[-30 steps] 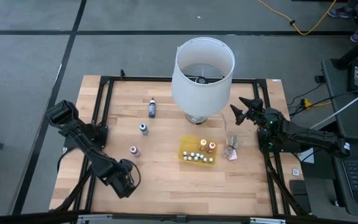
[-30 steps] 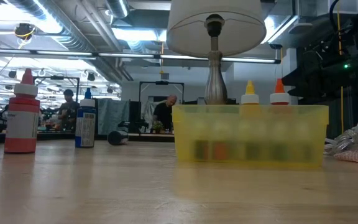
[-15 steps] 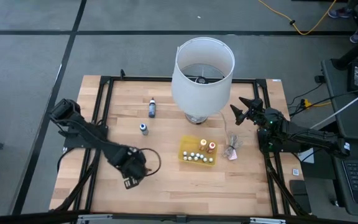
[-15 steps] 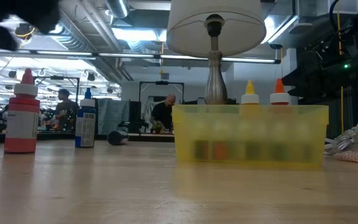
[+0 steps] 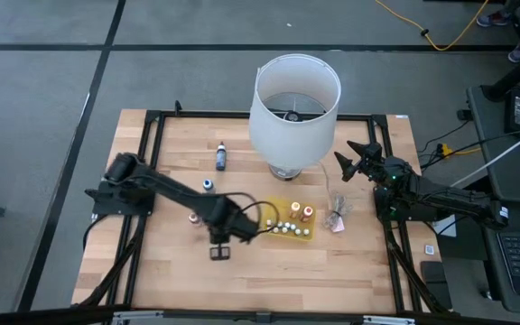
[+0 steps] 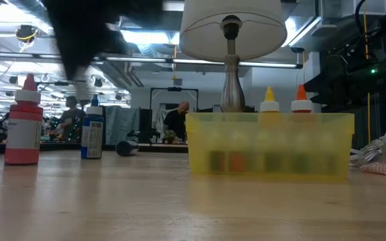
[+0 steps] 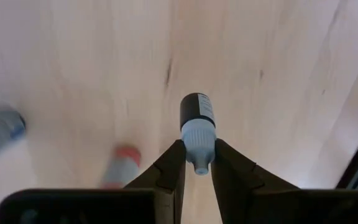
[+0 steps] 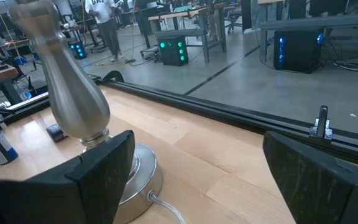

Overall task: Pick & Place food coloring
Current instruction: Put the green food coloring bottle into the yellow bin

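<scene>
My left gripper (image 5: 225, 231) hangs over the middle of the table, just left of the yellow tray (image 5: 265, 217), shut on a tiny food coloring bottle (image 7: 197, 116) with a dark body and a pale cap. Several small bottles (image 5: 286, 227) stand in the tray, among them a yellow-tipped one (image 6: 268, 98) and an orange-tipped one (image 6: 301, 98). A pink-topped bottle (image 5: 193, 218) and a blue-topped one stand on the wood at the left, and a dark blue one lies there on its side. My right gripper (image 5: 351, 161) waits open by the far right edge. My left gripper pinches the bottle by its pale cap (image 7: 198, 134) between the two fingers (image 7: 171, 169), coming from above and pointing down. The dark body sticks out below the fingertips. The bottle is lifted clear of the table.
A lamp with a white shade (image 5: 294, 97) and a metal stem (image 8: 67, 87) stands behind the tray. A crumpled clear wrapper (image 5: 337, 215) lies right of the tray. Black rails (image 5: 148, 144) frame the table. Bare wood (image 5: 269, 271) lies along the near edge.
My left arm has swung from the table's near left corner toward the right and a little toward the far edge, ending beside the yellow tray. In the low view its dark shape has moved in from the left. The pink-topped bottle, covered half a second ago, shows again.
</scene>
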Action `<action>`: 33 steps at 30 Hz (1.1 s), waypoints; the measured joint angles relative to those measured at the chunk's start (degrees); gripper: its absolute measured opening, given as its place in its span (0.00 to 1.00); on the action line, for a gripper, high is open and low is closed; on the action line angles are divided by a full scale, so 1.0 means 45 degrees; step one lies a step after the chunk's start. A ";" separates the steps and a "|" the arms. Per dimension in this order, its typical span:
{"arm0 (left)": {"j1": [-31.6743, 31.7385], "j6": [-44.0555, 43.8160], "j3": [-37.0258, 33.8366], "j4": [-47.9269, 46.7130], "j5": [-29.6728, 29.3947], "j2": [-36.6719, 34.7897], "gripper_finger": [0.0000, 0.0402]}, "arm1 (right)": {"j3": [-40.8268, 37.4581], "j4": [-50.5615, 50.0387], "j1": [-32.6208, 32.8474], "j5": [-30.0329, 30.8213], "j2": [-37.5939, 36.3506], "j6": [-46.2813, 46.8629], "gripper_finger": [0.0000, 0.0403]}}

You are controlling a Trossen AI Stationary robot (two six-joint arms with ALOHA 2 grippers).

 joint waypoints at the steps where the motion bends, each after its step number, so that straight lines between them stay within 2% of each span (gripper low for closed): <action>1: 0.0200 0.0294 0.0441 -0.0071 -0.0015 0.0302 0.15 | 0.0000 -0.0001 0.0004 0.0000 0.0000 0.0000 0.88; 11: 0.1801 0.2364 0.5712 -0.2084 -0.0604 0.3769 0.15 | 0.0000 0.0004 0.0001 0.0000 -0.0005 0.0000 0.88; 20: 0.2542 0.3169 0.9895 -0.3866 -0.0919 0.6351 0.15 | 0.0001 0.0004 0.0004 0.0000 -0.0005 0.0000 0.88; 23: 0.2660 0.3230 1.0599 -0.4045 -0.0911 0.6763 0.15 | 0.0000 0.0001 0.0001 0.0000 -0.0005 0.0000 0.88; 33: 0.2997 0.3507 1.0561 -0.3949 -0.1254 0.6770 0.15 | 0.0003 0.0003 0.0005 0.0000 -0.0004 0.0000 0.88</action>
